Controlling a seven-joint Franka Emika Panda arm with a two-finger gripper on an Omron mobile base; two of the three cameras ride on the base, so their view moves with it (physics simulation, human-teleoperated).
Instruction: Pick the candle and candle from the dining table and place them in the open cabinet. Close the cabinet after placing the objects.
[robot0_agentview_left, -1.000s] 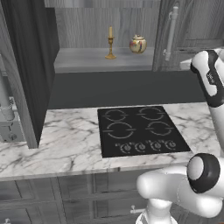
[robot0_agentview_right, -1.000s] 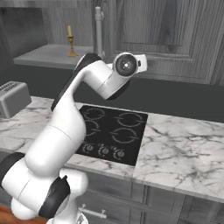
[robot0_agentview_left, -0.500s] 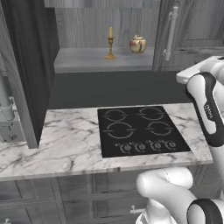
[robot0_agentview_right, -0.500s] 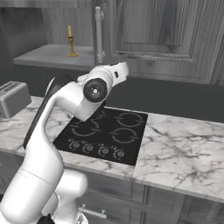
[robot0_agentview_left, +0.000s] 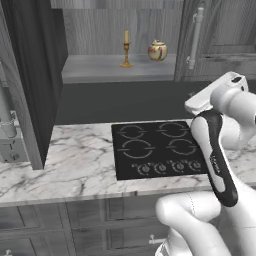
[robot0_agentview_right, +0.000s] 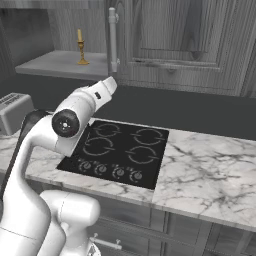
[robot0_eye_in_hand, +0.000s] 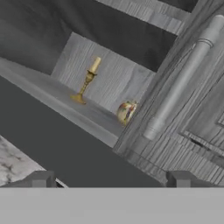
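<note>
Gripper (robot0_eye_in_hand: 109, 179) wide open, nothing between the two dark tips, nothing held; it hangs in front of and below the open cabinet (robot0_agentview_left: 120, 70), aimed up at the cabinet shelf across the dark gap under it. On that shelf the yellow taper candle (robot0_agentview_left: 126, 49) stands upright in its gold candlestick, toward the back of the cabinet, and the round cream-and-gold jar-like second candle sits just beside it on the side nearer the closed door; the two are apart, not touching. In the hand view the same pair show tilted, taper (robot0_eye_in_hand: 87, 81) further from the door, round candle close against the door edge. Closed cabinet door with long silver bar handle (robot0_agentview_left: 195, 37) stands next to the open compartment; the open door (robot0_agentview_left: 30, 75) swings out on the far side of the cabinet from that handle. Below the cabinet, marble counter (robot0_agentview_left: 75, 170) with black cooktop (robot0_agentview_left: 157, 152). Toaster (robot0_agentview_right: 15, 112) on the counter, off to the side of the cabinet opening. Dining table cannot be seen
</note>
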